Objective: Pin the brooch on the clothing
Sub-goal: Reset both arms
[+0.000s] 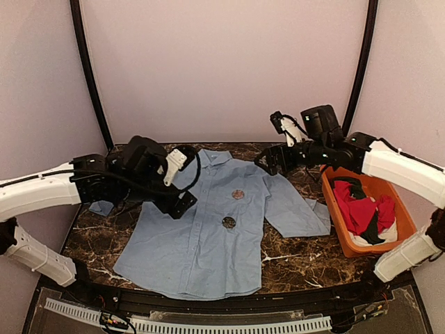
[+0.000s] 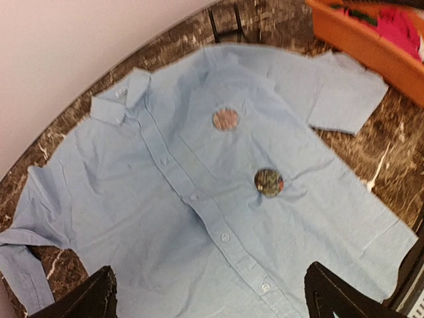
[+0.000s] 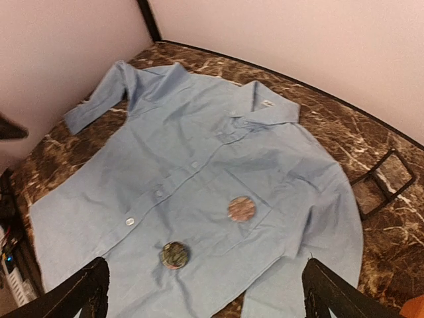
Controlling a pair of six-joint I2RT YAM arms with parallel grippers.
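Top external view is giving us the whole table (image 1: 295,261): the light blue shirt (image 1: 201,243) is lying flat on it, front up, collar toward the far wall, sleeves spread. Two round brooches are sitting on its chest, a pinkish brooch (image 1: 238,194) higher up and a darker brooch (image 1: 229,222) just below it, beside the button line. The left gripper (image 2: 215,298) is hovering over the shirt with its jaws spread wide, gripping nothing. The right gripper (image 3: 209,298) is hanging over it from the other side, just as wide and just as empty. Off to the right, the orange basket (image 1: 407,216) is holding the red garment (image 1: 361,212). I'm reading this as the closing stretch: the cloth is puckering slightly around the darker brooch, but whether either pin is really through the fabric, I cannot tell.
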